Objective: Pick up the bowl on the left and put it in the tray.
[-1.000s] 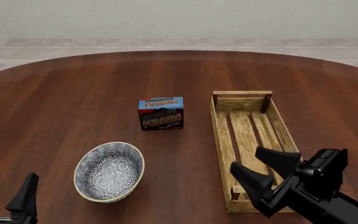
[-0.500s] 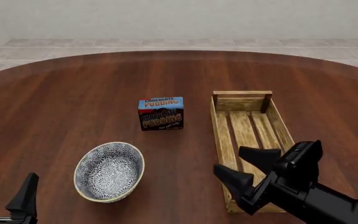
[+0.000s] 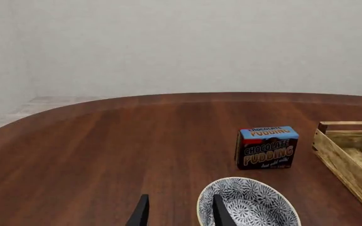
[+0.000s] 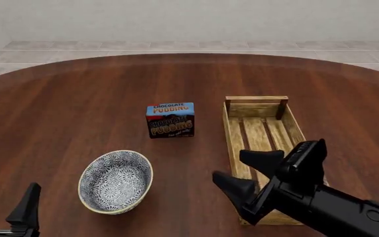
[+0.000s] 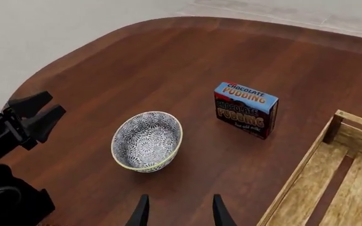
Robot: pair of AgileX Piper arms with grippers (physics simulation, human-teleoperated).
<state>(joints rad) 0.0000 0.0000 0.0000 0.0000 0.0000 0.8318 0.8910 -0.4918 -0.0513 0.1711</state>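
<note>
The bowl (image 4: 115, 181), cream outside with a blue-grey floral inside, stands upright on the table at the near left. It also shows in the wrist views as bowl (image 3: 250, 207) and bowl (image 5: 147, 140). The slatted wooden tray (image 4: 258, 133) lies lengthwise on the right. My left gripper (image 4: 6, 200) is open at the near left corner, left of the bowl. My right gripper (image 4: 228, 165) is open and empty, hovering over the tray's near left side and pointing toward the bowl. In its own view the right gripper (image 5: 179, 209) has bare table between its fingers.
A chocolate pudding box (image 4: 170, 119) stands upright behind the bowl, left of the tray's far end. The round wooden table (image 4: 77, 108) stretches far and left. The left arm (image 5: 8, 146) shows in the right wrist view, beside the bowl.
My right gripper has moved left, from over the tray's near end to its left side, closer to the bowl. The left arm, bowl, box and tray have not moved.
</note>
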